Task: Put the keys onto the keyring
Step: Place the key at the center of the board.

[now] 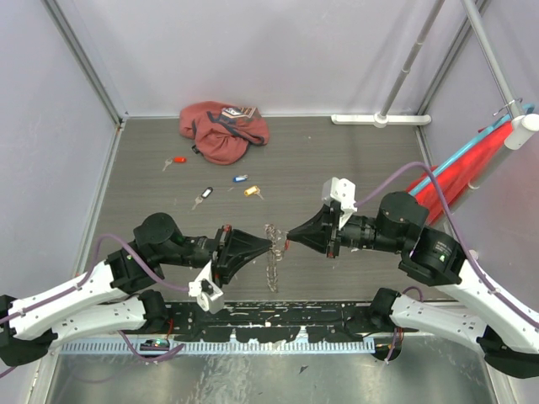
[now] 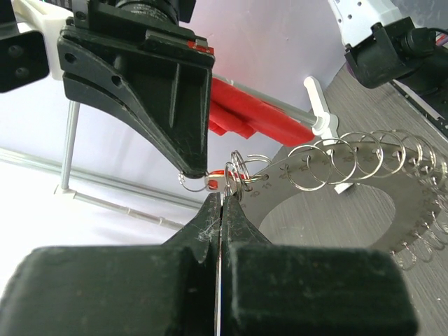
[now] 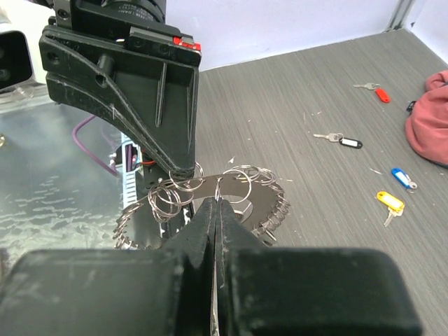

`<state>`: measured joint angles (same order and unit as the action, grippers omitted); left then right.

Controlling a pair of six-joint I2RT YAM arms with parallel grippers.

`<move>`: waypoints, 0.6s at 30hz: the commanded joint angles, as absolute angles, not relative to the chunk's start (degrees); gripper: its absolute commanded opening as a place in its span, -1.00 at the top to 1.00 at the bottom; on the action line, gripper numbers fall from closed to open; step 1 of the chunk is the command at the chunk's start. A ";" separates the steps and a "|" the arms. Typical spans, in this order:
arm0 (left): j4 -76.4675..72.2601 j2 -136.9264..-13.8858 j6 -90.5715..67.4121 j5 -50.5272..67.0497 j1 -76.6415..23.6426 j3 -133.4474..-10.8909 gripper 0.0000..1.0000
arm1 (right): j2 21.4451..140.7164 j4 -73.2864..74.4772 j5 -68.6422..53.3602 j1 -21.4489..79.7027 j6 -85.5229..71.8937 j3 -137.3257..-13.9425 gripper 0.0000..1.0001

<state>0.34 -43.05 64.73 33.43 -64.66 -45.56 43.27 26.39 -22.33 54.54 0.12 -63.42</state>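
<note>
The left pincer (image 2: pixel 222 199) and right pincer (image 3: pixel 215 203) were each clamped shut, the left on the keyring, the right on the ring of a red-tagged key. Four keys lay beyond them: red key (image 1: pixel 175 161), black key (image 1: pixel 205 194), blue key (image 1: pixel 240 178), yellow key (image 1: pixel 251 191).

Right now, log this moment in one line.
left gripper: shut on keyring | right gripper: shut on a red-tagged key's ring | keys: four loose on table
</note>
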 commanded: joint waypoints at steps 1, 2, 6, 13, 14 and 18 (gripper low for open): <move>-4.64 -41.99 63.57 34.09 -64.78 -45.41 1.00 | 44.38 24.57 -25.77 54.38 0.92 -64.98 0.99; -4.73 -42.01 62.66 33.76 -64.78 -45.50 1.00 | 44.65 24.80 -26.09 54.40 0.99 -65.06 0.98; -5.59 -41.70 60.30 32.50 -64.80 -45.01 1.00 | 44.93 25.43 -24.92 54.39 1.00 -65.12 0.99; -7.19 -39.81 57.16 30.35 -64.78 -43.30 1.00 | 42.65 26.46 -8.33 54.40 -2.29 -63.34 0.99; -7.21 -39.55 56.90 30.21 -64.78 -43.18 1.00 | 42.75 27.17 -3.82 54.35 -3.81 -62.77 0.99; -7.05 -39.12 56.01 29.73 -64.78 -43.00 1.00 | 46.26 32.99 8.67 54.43 -10.19 -61.01 0.99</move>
<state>-2.92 -40.38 57.74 30.70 -64.66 -43.31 43.51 28.82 -7.42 54.54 -3.42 -62.37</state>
